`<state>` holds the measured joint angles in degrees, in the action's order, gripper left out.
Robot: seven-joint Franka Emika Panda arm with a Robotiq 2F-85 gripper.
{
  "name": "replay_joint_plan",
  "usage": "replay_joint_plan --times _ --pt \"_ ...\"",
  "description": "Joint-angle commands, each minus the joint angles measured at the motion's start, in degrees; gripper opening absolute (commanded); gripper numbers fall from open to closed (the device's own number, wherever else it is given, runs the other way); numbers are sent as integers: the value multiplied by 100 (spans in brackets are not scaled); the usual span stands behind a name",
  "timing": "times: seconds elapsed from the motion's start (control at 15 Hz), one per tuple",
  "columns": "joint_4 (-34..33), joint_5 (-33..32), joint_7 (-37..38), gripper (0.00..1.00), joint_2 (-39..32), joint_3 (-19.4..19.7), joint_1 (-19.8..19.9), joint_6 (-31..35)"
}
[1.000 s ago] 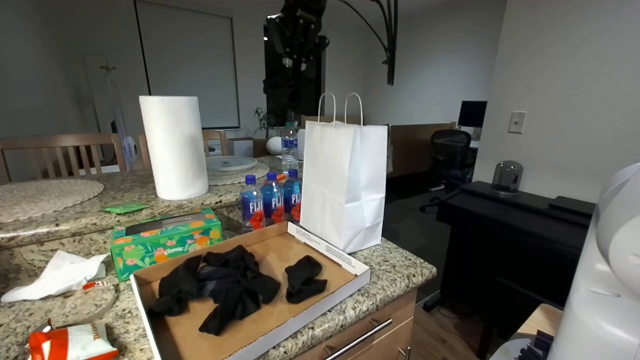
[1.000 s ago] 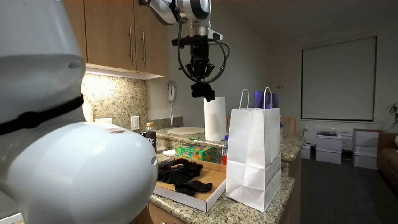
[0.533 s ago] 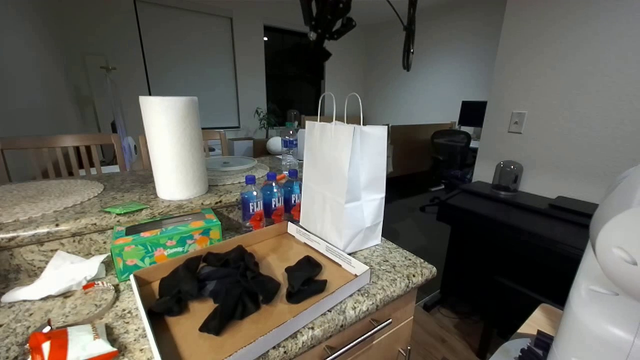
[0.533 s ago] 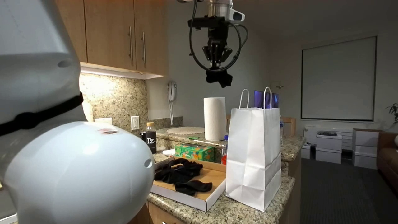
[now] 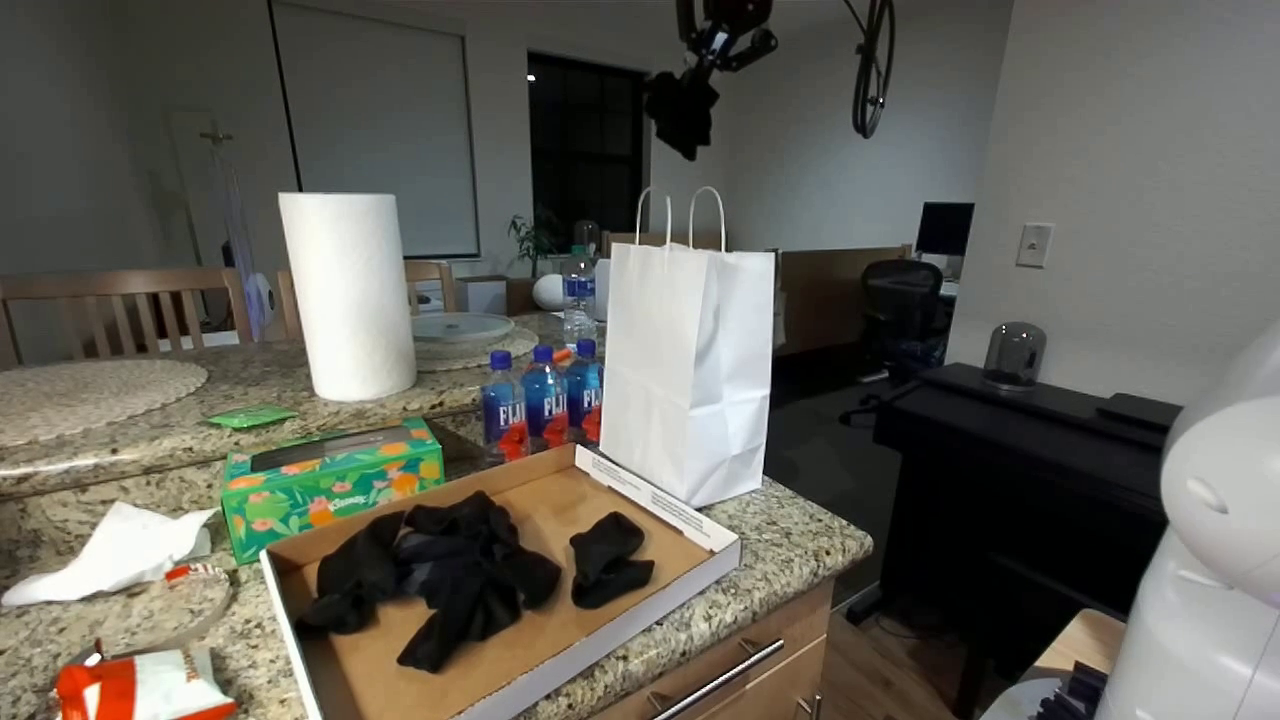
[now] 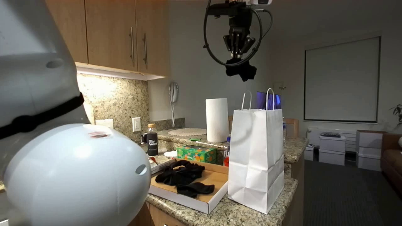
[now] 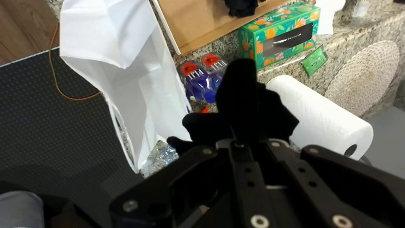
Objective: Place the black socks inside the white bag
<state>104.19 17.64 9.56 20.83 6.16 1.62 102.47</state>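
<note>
The claw (image 6: 236, 56) pinches a black sock (image 6: 246, 72) tight. Only the wrist view looks down inside the white paper bag (image 7: 126, 82).

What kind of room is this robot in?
It looks like a kitchen, probably in someone's home: there are tall light-brown wooden cupboards on the wall, a speckled beige stone counter, and a round white paper towel roll.
</note>
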Motion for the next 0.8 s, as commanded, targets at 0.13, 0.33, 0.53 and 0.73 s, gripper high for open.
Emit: replay_joint_plan --times 0.13,0.33,0.53,0.73 --pt "330 365 80 7 -108 173 249 339" --pt "377 446 78 7 -354 198 263 298" --pt "309 506 84 7 -698 191 258 220" --pt "300 534 103 7 -917 206 289 187"
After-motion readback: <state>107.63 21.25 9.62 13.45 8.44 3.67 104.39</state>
